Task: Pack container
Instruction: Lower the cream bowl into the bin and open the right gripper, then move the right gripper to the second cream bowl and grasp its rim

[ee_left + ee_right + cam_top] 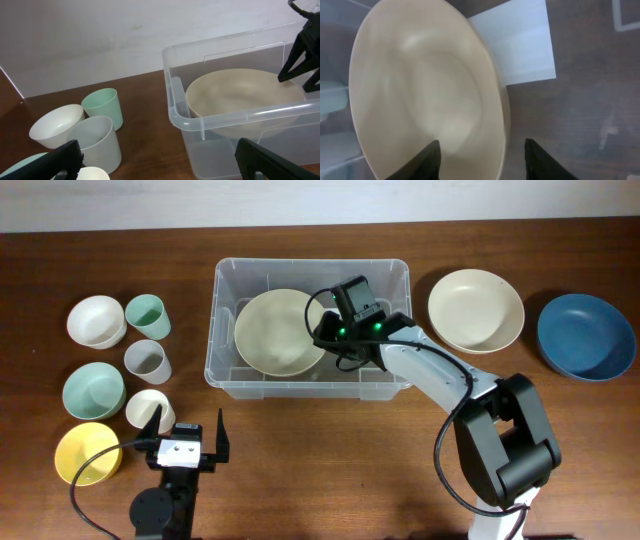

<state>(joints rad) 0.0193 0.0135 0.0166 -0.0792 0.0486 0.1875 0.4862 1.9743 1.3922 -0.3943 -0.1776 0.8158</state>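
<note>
The container (310,263) (176,97) (585,100) stands on the brown wooden surface (330,470) near its middle, a little toward 12 o'clock, with its long sides running 9 to 3. Inside, filling the 9 o'clock half, is a large cream bowl (278,332) (240,95) (420,85). Beside it, the white label (520,45) shows on the clear base.

The right gripper (326,332) (482,160) reaches into the tub from 4 o'clock. In the right wrist view its fingers (427,160) are about half open and straddle the bowl's 3 o'clock rim, one over the inside and one outside. Neither looks pressed against it.

At 3 o'clock of the tub lies a second cream bowl (476,310), and beyond it a blue bowl (586,335).

At 9 o'clock there is a cluster:
- a white bowl (97,320) (56,125)
- a green cup (148,315) (103,106)
- a pale grey cup (147,360) (97,142)
- a green bowl (93,390)
- a cream cup (148,408)
- a yellow bowl (88,452)

The left gripper (188,426) (165,167) is at 7 o'clock of the tub, just beside the cream cup. Its fingers (65,155) are wide apart and hold nothing.
</note>
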